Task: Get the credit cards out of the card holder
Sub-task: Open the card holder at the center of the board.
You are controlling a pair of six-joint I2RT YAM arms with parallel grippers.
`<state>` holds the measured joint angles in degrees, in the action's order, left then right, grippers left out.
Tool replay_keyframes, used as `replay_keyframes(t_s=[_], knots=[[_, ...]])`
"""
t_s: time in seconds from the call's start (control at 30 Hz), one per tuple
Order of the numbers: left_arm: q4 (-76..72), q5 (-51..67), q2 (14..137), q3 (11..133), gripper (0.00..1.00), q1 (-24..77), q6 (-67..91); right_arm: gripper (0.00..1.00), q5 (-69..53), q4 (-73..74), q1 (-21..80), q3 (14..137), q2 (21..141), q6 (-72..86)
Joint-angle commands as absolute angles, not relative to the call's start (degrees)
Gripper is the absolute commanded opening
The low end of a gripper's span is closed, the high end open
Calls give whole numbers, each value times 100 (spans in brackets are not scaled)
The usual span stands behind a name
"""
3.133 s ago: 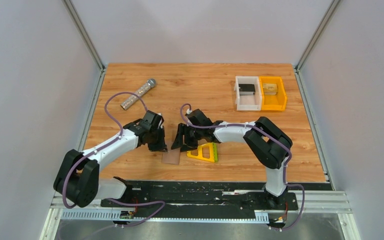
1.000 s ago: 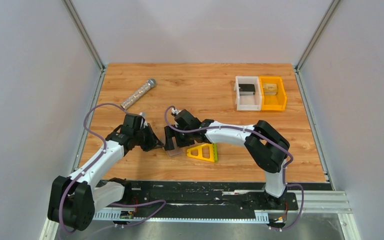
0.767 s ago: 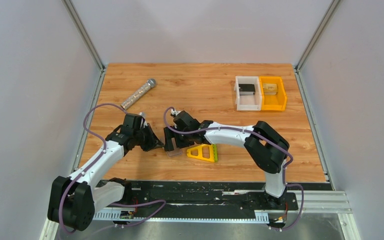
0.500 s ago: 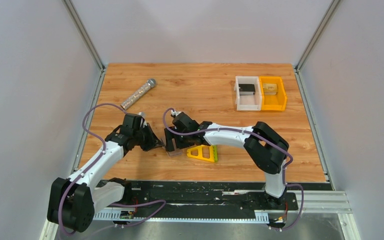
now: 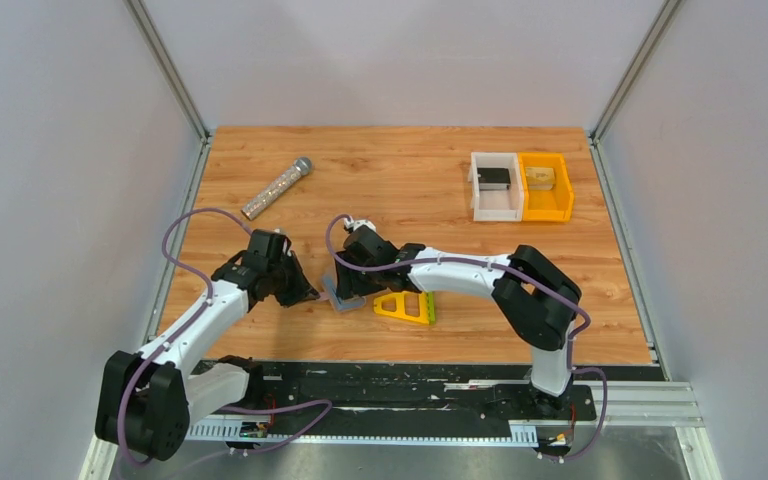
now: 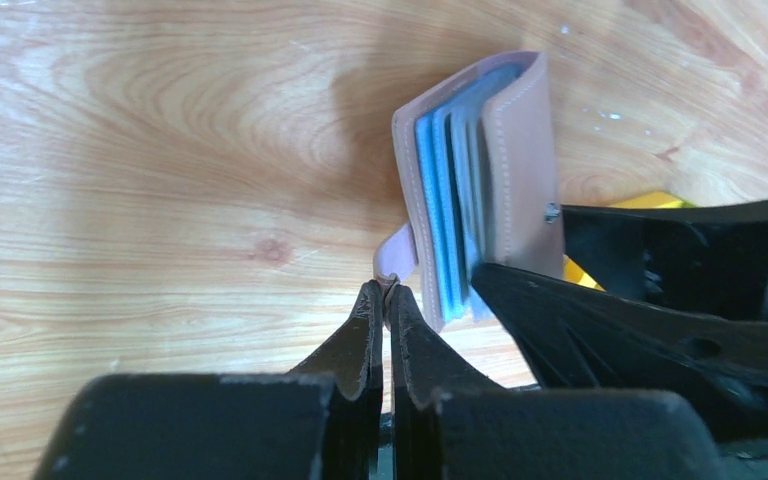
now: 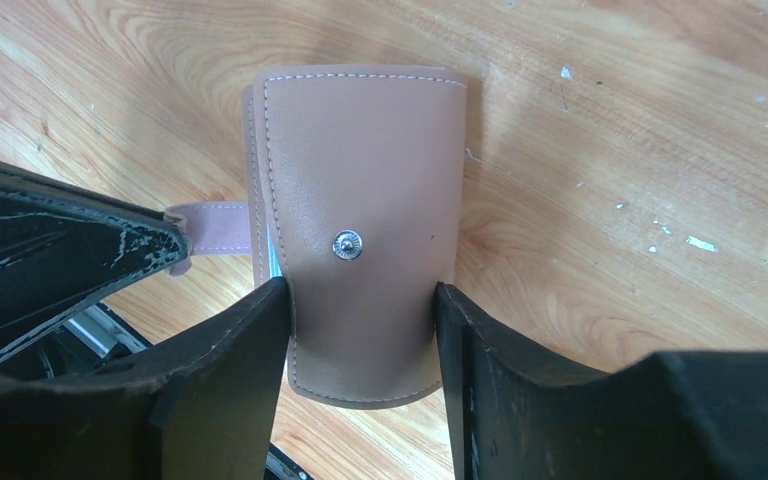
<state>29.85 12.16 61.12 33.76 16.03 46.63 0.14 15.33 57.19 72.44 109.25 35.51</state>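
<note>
1. Two arms reach over the wooden table and meet left of centre, near its front edge.
2. Far right, a white bin and an orange bin stand touching. Far left, a glittery microphone lies slanted. All three are well apart from the grippers.
3. A yellow-and-green triangular frame lies flat just right of the meeting point.
4. The card holder sits between the two grippers, just beside that frame. From overhead it is only a grey-blue sliver. The wrist cameras show pinkish-tan leather with pale stitching.
5. In the right wrist view, one cover faces the lens. The holder's long axis runs along the fingers, with its fold along the long edge opposite the strap. The right gripper presses a finger against each long edge, holding it.
6. The left wrist view shows the holder edge-on, its covers parted around blue layers. Whether these are cards or pockets I cannot tell.
7. The left gripper is pinched tight on the tip of the closure strap, which juts out sideways from the holder.
8. A metal snap stud sits at the centre of the cover.
</note>
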Motion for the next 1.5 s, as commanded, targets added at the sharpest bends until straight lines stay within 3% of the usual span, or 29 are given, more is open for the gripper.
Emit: replay_keyframes(t_s=[0.0, 0.43, 0.8, 1.0, 1.17, 1.47], knots=[[3434, 559, 6178, 3619, 0, 1573, 4469, 54, 452, 1565, 5568, 7274, 10590, 3511], [3445, 104, 6594, 3725, 0, 1529, 4341, 59, -141, 1473, 5283, 7260, 10484, 3148], [3235, 343, 6813, 3866, 0, 1511, 4129, 52, -595, 1346, 5276, 7393, 10707, 3101], [3175, 474, 6963, 3892, 0, 1512, 4069, 39, -881, 1275, 5275, 7486, 10758, 3184], [3262, 434, 7041, 3964, 0, 1512, 4007, 38, -576, 1323, 5265, 7456, 10767, 3215], [3464, 413, 7019, 4207, 22, 1512, 4002, 38, -611, 1363, 5012, 7391, 10876, 3232]])
